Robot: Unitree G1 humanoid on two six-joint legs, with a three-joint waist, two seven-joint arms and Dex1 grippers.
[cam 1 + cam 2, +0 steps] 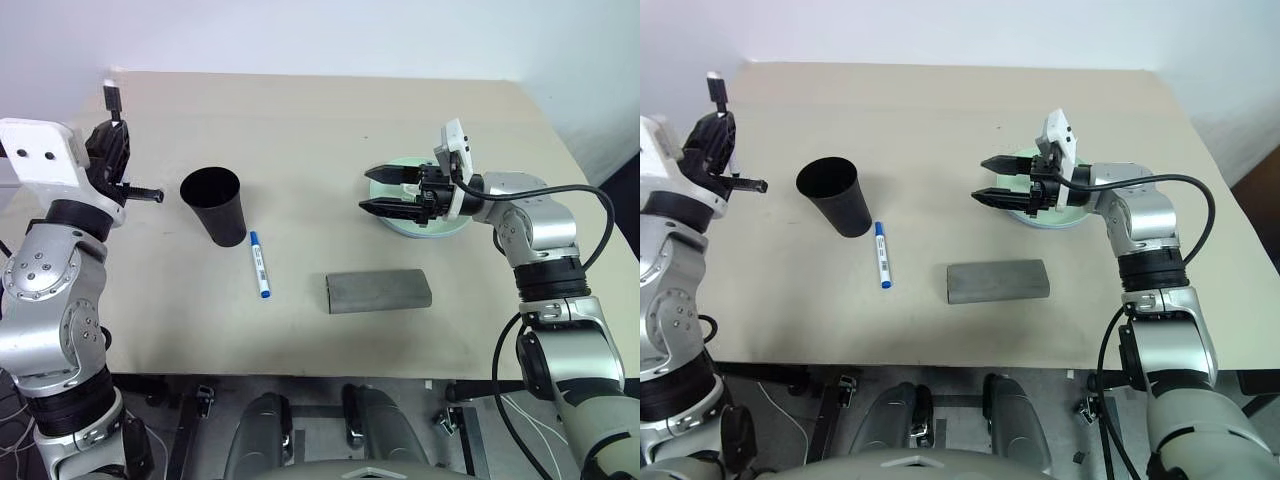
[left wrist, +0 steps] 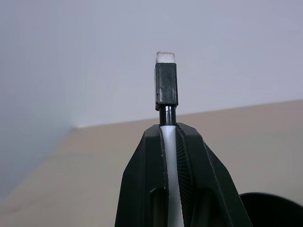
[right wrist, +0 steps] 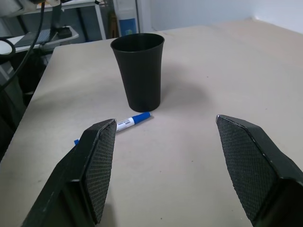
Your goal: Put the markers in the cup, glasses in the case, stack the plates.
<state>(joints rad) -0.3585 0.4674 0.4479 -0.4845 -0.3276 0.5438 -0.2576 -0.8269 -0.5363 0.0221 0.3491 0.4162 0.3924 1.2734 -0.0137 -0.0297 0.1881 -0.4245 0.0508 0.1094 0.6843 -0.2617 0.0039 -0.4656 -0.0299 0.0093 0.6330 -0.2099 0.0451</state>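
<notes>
My left gripper [image 1: 112, 135] is raised at the table's left edge, shut on the black-capped marker [image 2: 166, 85], whose cap sticks up past the fingertips. The black cup [image 1: 215, 205] stands upright just right of it. Beside the cup's base the blue-capped marker [image 1: 259, 264] lies flat on the table. The grey case [image 1: 378, 291] lies shut near the front middle. My right gripper [image 1: 365, 190] is open and empty, pointing left, hovering over a pale mint plate [image 1: 437, 228]. Whether another plate lies with it I cannot tell. The glasses are out of view.
The beige table [image 1: 300, 120] stretches back to a white wall. Its front edge runs just below the case. A dark cable [image 1: 600, 215] loops off my right forearm.
</notes>
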